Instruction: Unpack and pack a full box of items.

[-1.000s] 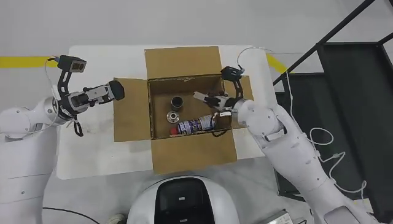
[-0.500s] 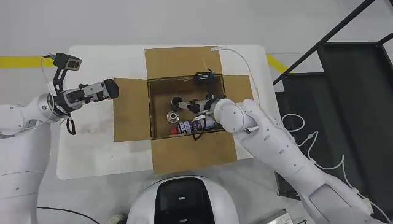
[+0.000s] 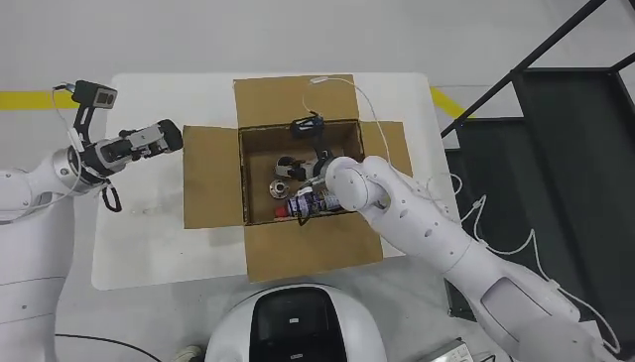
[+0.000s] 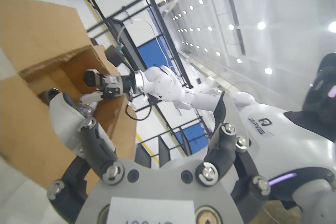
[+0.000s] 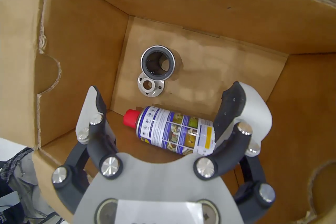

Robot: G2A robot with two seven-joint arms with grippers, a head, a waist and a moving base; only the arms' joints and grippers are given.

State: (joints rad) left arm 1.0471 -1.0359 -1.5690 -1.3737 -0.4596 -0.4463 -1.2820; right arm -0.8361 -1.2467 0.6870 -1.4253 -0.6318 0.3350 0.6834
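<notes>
Found left hand [image 3: 171, 134] at the far left, raised above the bench [image 3: 149, 233] just short of the box [image 3: 210, 179]; fingers spread apart, gripping nothing.

Recorded box standing mid-bench with all four flaps folded outward.

Counted three items on the box floor:
- a dark-rimmed metal sleeve [image 5: 158, 66], upright in the left half;
- a small metal flange [image 5: 150, 84], touching the sleeve on the robot's side;
- a red-capped spray can [image 5: 173, 131], lying on its side along the near wall, cap pointing left.

Located right hand [image 5: 164, 93] lowered inside the box above the metal sleeve; fingers wide apart, with the can framed between them farther down; no contact evident, nothing clamped.

Judged progress as partway. Much bare floor on show inside a box described as full, with only three items aboard. Unable to settle from this evidence whether unpacking or repacking is in hand. Judged the metal sleeve as the item being addressed, with no grasp yet made. Spray can and flange untouched, left for later handling; flaps also to be closed at the end, if sealing is required.
</notes>
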